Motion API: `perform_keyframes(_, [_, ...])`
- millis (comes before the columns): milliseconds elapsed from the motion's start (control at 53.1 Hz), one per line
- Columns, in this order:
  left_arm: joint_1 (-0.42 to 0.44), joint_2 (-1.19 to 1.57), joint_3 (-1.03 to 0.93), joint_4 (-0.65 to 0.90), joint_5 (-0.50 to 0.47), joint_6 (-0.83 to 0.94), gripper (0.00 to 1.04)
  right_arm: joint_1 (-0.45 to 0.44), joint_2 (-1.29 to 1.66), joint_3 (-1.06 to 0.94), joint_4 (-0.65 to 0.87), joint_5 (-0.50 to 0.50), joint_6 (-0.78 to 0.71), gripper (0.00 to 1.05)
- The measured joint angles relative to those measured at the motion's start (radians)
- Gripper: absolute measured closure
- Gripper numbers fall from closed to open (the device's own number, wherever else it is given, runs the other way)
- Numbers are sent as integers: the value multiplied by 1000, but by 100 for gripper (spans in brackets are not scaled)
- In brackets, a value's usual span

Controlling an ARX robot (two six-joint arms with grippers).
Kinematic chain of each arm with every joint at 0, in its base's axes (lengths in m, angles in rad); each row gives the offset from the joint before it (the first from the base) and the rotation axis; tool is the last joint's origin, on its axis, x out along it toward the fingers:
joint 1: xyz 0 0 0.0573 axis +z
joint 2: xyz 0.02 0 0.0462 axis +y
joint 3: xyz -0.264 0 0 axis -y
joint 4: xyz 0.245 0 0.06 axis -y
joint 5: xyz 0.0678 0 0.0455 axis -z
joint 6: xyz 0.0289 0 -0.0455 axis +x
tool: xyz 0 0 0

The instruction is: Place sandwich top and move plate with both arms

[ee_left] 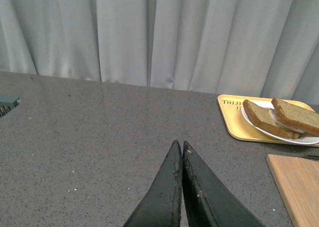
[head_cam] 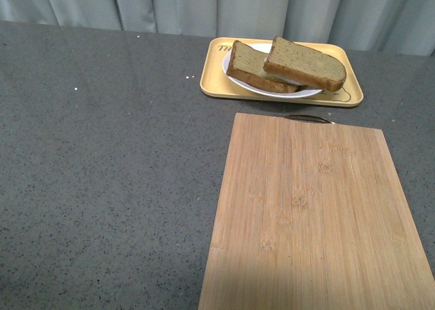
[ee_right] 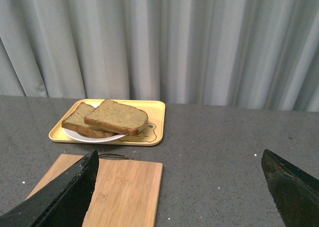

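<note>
Toast (ee_right: 117, 116) beyond right tool (ee_right: 179, 187)

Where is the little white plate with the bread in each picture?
Front view: the plate is at the far side of the table, on the yellow tray, beyond the wooden board.
Left wrist view: the plate is at the right edge.
Right wrist view: the plate is left of centre.
Shared landmark: the yellow tray sits under the plate in all three.

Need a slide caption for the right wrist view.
Open right gripper faces two toast slices on a white plate, yellow tray, bamboo board.
</note>
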Motion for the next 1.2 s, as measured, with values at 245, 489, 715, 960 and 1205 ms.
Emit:
perform_keyframes(245, [0, -100, 0, -98, 0, 0, 101, 0, 0, 0, 0, 0, 0, 9])
perform_keyframes(489, [0, -176, 0, -175, 0, 0, 101, 0, 0, 0, 0, 0, 0, 9])
perform_keyframes(715, [0, -356, 0, -361, 1, 0, 101, 0, 0, 0, 0, 0, 0, 9])
perform_keyframes(960, [0, -357, 0, -362, 2, 0, 68, 0, 0, 0, 0, 0, 0, 9])
perform_keyframes(1205, [0, -357, 0, -362, 2, 0, 29, 0, 0, 0, 0, 0, 0, 9])
